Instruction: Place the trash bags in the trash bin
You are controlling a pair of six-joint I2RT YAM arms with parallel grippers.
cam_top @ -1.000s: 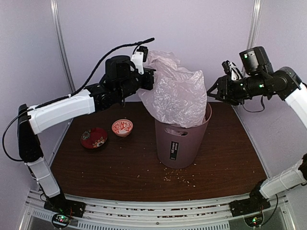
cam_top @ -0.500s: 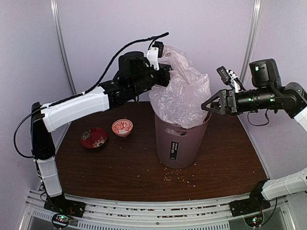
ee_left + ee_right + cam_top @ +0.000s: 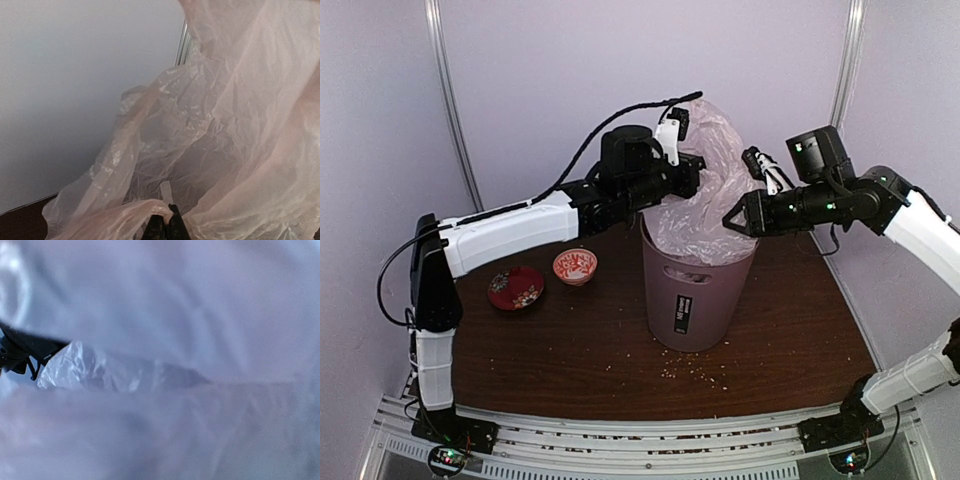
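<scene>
**A:** The left gripper [image 3: 166,226] is being shown at the bottom edge of its wrist view. Its fingers are being pressed tight together, and a fold of the trash bag [image 3: 712,205] is being pinched between them.

**B:** From the top view, that pinch is being held just above the centre of the frame, at the bag's upper left side. The right gripper [image 3: 728,222] is being pushed against the bag's right side, just over the rim.

**A:** Its wrist view is being filled with blurred plastic. Only a dark part of the left arm is being glimpsed at the left edge, so spread or closed cannot be told.

**B:** The bag's lower part is being kept inside the trash bin [image 3: 695,300], at the centre of the frame. Its crinkled top is being held bulging above the rim.

**A:** The bin is being carried upright by the table [image 3: 570,350], with crumbs [image 3: 705,375] lying just below it. Two red bowls [image 3: 516,288] are being left well apart from it, at centre left.
</scene>
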